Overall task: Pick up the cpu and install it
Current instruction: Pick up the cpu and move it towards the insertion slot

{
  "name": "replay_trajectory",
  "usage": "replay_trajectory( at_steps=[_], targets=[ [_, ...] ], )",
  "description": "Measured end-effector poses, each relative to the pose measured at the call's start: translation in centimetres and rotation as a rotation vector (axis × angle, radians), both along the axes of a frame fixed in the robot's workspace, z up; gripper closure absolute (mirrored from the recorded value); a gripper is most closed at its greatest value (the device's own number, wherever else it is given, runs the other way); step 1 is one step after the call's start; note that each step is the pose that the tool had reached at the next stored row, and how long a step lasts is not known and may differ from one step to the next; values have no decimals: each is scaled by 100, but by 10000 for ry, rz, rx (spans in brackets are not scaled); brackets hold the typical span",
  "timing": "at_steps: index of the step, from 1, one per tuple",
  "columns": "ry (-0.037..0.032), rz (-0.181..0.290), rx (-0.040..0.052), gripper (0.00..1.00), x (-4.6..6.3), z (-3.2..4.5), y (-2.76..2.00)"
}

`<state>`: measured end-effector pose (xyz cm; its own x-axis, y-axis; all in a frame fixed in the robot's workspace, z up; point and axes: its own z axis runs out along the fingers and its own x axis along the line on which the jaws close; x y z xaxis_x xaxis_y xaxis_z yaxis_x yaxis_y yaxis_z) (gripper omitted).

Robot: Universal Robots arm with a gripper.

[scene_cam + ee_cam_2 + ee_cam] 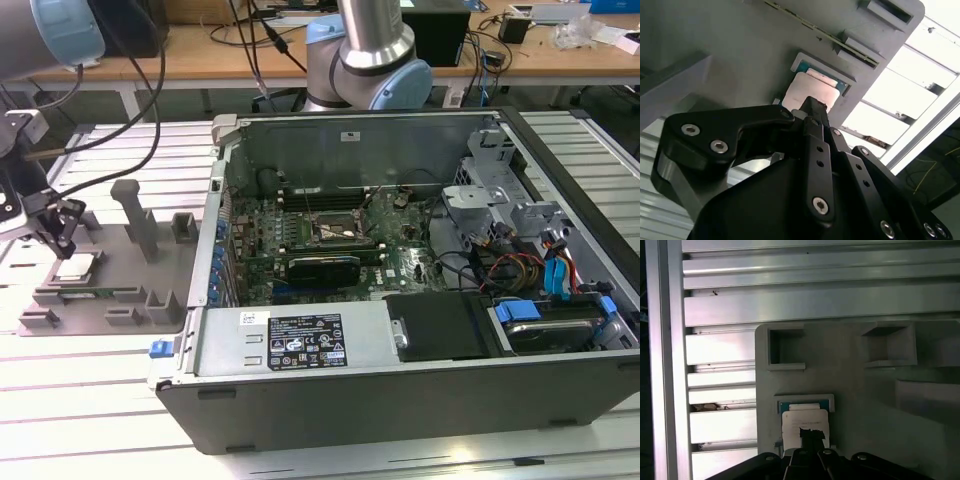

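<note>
Early stage: gripper (65,245), fingers pinched narrow w/ nothing held, sits just over cpu (77,267) in its grey tray (140,290); socket (335,232) looks unfilled, so pick & install both left.

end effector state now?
End effector: closed, holding nothing, tip over the cpu lying in the grey tray.

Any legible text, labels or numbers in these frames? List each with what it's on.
Sticker on the near edge of the computer case, exterior view: dense print and symbols, too small to read.
Top of the cpu, first wrist view: faint lines of print, too blurred to read.
Nothing else lettered can be made out, so no text can be quoted.
</note>
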<state>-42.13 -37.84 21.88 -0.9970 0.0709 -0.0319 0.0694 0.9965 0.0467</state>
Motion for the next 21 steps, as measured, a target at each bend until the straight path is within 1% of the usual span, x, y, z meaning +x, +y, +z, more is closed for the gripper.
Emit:
replay_trajectory(
  at_steps=[1, 3, 6, 8, 9, 14, 15, 16, 21],
  targets=[
    [1, 1, -73, 89, 0, -23, 8],
    [6, 2, -318, 89, 0, -32, 17],
    [5, 30, -326, 89, 1, -90, 29],
    [1, 273, -327, 89, -2, -128, 41],
    [0, 426, -327, 89, -2, -135, 44],
    [-1, 459, -326, 89, -2, -136, 45],
    [-1, 459, -326, 84, -2, -136, 45],
    [-2, 459, -326, 84, -2, -136, 45],
    [-1, 460, -326, 52, -2, -136, 45]
  ],
)
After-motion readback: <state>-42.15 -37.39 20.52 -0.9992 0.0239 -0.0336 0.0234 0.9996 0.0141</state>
